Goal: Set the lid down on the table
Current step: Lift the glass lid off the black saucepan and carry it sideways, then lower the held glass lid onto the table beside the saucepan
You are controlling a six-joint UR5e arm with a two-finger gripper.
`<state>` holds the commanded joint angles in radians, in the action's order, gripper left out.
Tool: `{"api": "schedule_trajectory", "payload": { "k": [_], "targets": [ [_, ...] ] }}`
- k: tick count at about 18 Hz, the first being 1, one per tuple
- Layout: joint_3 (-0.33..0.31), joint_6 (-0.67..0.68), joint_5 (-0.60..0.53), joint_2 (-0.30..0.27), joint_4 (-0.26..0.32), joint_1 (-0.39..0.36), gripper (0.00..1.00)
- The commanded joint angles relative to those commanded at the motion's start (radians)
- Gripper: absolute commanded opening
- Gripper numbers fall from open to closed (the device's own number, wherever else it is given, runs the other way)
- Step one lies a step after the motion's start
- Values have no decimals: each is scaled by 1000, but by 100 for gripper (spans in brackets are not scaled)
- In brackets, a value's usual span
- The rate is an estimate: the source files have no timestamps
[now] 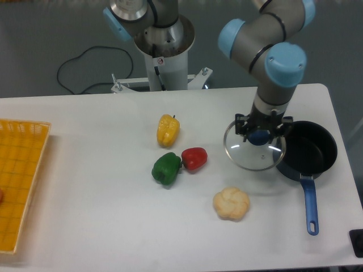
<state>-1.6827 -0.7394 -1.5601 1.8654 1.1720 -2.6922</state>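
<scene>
The table (85,221) carries a yellow tray (20,181), three peppers (170,150), a bun (231,203) and a saucepan (309,156).

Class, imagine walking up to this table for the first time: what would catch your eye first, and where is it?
First, the arm's gripper at right, shut on the blue knob of a glass lid held beside the black saucepan, whose blue handle points toward the table's near edge. Next, the bright cluster mid-table: a yellow pepper behind a green pepper and red pepper, which touch. A yellow mesh tray lies at far left.
</scene>
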Motion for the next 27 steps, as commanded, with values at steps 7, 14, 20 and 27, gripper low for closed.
{"api": "schedule_trajectory", "payload": {
  "k": [7, 14, 20, 27],
  "targets": [
    [-83, -11, 6, -43, -72, -6, 54],
    [-144, -67, 5, -64, -103, -26, 53],
    [-227, -106, 8, -74, -193, -48, 53],
    [-310, -112, 11, -98, -251, -44, 53]
  ]
}}
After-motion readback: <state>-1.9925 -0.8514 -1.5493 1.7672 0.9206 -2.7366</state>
